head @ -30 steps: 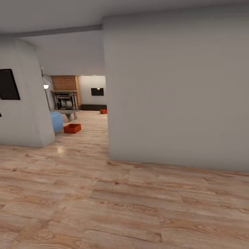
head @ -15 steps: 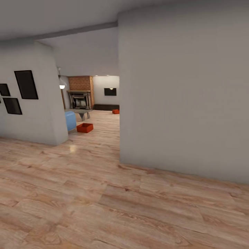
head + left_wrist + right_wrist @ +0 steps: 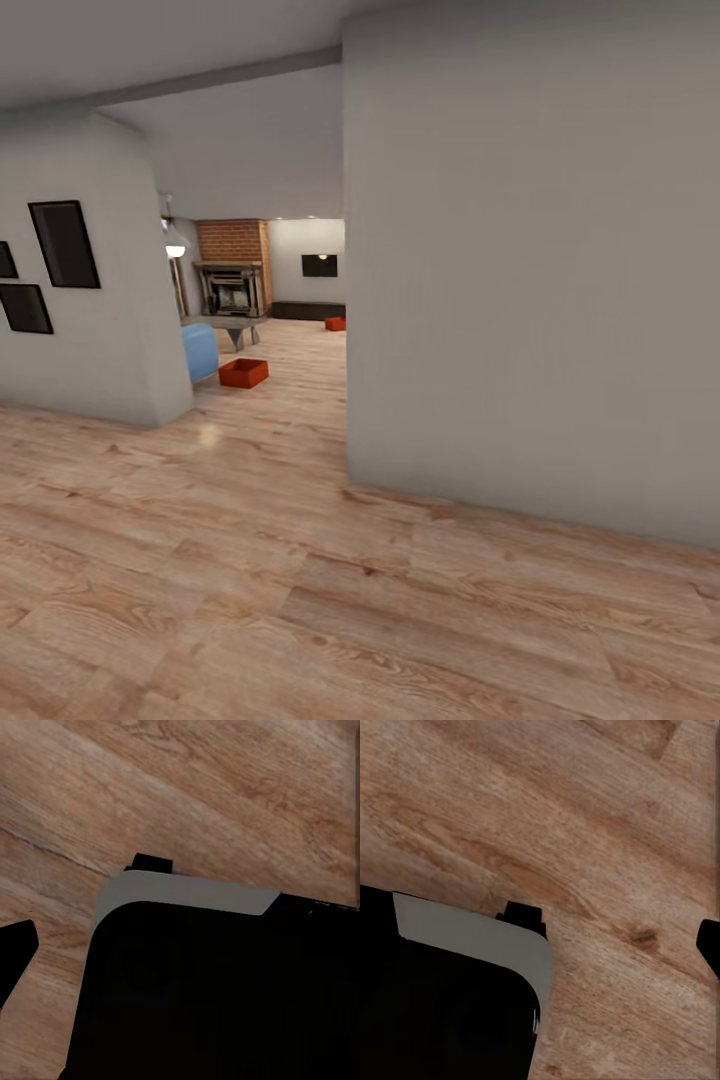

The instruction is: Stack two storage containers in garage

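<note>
- The nearer storage container (image 3: 244, 373) is sitting on the wood-plank floor (image 3: 300, 560) of the living room, just beside the corner of the blue sofa (image 3: 199, 351), open side up.
- The second storage container (image 3: 335, 323) is lying much deeper in the same room, near the dark low bench (image 3: 310, 311) along the back wall, partly cut off by the big wall (image 3: 530, 270).
- Neither bin is being carried, so by my reckoning the job is barely starting: both are waiting to be fetched, and the garage trip and the stacking are all left.
- A low grey table (image 3: 232, 326) is standing between the sofa and the brick fireplace (image 3: 234, 266), close to the path toward the far bin.
- The big wall on one side and the wall with black picture frames (image 3: 62, 243) on the other are narrowing the way into a passage; its corners look like the things to steer clear of.
- Both wrist views are looking down at floor planks past dark robot parts; I cannot tell whether either claw is spread or pressed together.
</note>
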